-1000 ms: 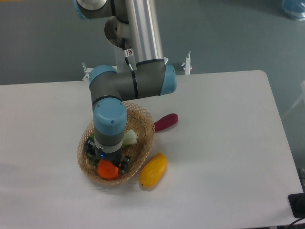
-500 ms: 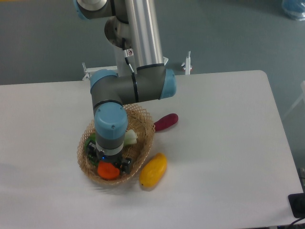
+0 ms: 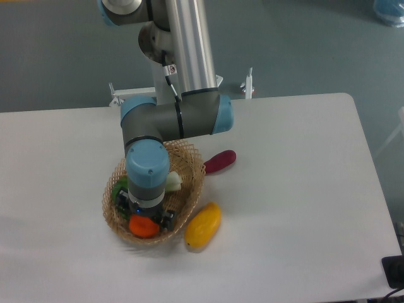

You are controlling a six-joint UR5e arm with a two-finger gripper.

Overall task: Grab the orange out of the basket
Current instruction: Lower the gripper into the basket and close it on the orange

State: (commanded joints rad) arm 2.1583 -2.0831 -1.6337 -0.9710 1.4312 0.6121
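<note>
Orange [image 3: 143, 226] sits at the near end of the basket [image 3: 193, 165], with the hand [image 3: 144, 218] pushed straight down onto it. Honestly can't tell from here whether the fingers are closed on it, the wrist hides them. A pale green-white veg [image 3: 173, 182] lies beside the wrist. On the worktop [image 3: 297, 189], a yellow mango-ish fruit [image 3: 203, 225] touches the rim, and a dark red one [image 3: 219, 161] is up behind.
</note>
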